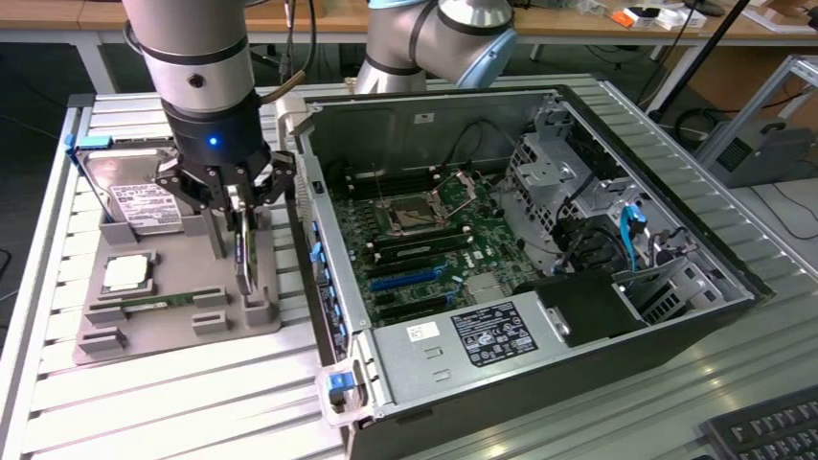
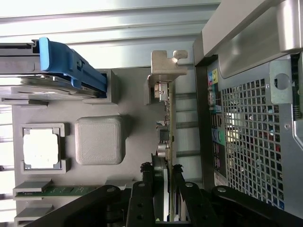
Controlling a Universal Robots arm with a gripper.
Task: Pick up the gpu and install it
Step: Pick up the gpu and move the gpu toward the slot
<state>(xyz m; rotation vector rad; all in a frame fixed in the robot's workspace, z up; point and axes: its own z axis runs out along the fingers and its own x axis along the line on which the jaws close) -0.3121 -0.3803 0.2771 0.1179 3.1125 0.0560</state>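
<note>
The tool hangs on the arm above the grey holder tray, pointing straight down; its dark fingers are closed on the gpu, one on each face of the card, gripping it near its upper edge. The gpu stands on its long edge, upright and thin, at the side of the tray nearest the computer case; its lower end is level with the tray's raised blocks, and I cannot tell whether it rests in its slot or hangs just clear of it. In the wrist view the card is seen edge-on, with its silvery bracket at the end away from the fingers.

Beside the card on the same tray lie the other parts: a square processor in its own recess; a slim green memory stick just in front of it; a hard drive with a white label and a blue rail at the tray's far end.

The tray sits on a ribbed metal surface; the case lies on its side just next to it, towards the exterior view's right, its panel off; inside are the motherboard, a power supply at the near end and drive cages along the far side. A keyboard lies at the exterior view's lower right corner.
</note>
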